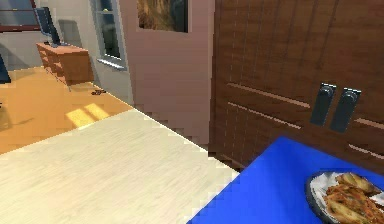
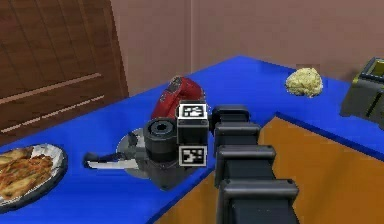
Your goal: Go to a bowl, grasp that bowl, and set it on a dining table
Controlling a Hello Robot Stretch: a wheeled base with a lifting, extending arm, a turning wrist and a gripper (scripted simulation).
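My arm reaches over a blue tabletop (image 2: 255, 85) in the arm side view, with its two white marker squares near the middle. Left of them is the gripper (image 2: 110, 160), its thin fingers pointing toward the view's left. A round grey dish-like thing (image 2: 128, 148), possibly the bowl, lies on the blue top at or under the gripper's body. I cannot tell whether the gripper holds anything. A red object (image 2: 176, 96) lies just beyond it.
A plate of browned food (image 2: 25, 172) (image 1: 350, 196) rests on the blue table (image 1: 270, 185). A yellowish lump (image 2: 305, 82) and a dark box (image 2: 365, 95) sit farther along. A brown wooden cabinet (image 1: 300, 70), pink wall, low dresser (image 1: 65, 60) and pale floor (image 1: 100, 160) lie ahead.
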